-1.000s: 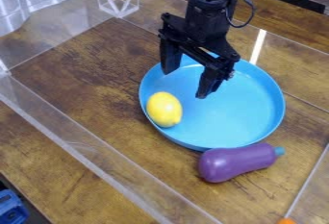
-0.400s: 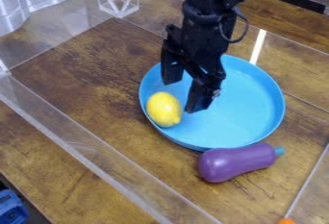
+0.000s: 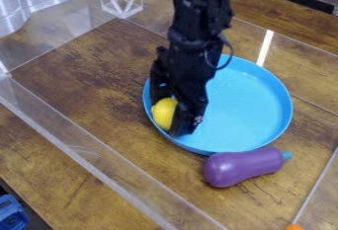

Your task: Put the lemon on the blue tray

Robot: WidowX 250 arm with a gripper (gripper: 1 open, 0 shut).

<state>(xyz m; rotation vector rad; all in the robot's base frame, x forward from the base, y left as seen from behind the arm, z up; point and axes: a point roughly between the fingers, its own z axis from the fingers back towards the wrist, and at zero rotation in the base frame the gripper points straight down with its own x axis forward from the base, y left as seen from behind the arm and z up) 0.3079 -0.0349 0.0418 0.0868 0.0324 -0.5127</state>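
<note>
Black gripper (image 3: 176,109) jaws wide open, straddling small glossy yellow lemon (image 3: 162,111) at left inside round blue plastic tray (image 3: 251,101). Likely light, firm, slippery: pinch across its middle.

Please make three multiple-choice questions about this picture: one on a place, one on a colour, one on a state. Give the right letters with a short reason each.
1. Where does the eggplant lie?
A. on the table, just outside the tray's rim
B. in the middle of the tray
C. on top of the lemon

2. What colour is the tray?
A. red
B. blue
C. white

3. How is the gripper?
A. shut, high above the table
B. shut on the eggplant
C. open, down around the lemon

Key: 1 A, the eggplant rests on the wood beside the near rim. 2 B, the round dish is bright blue. 3 C, a finger stands on each side of the lemon, which lies in the tray.
</note>
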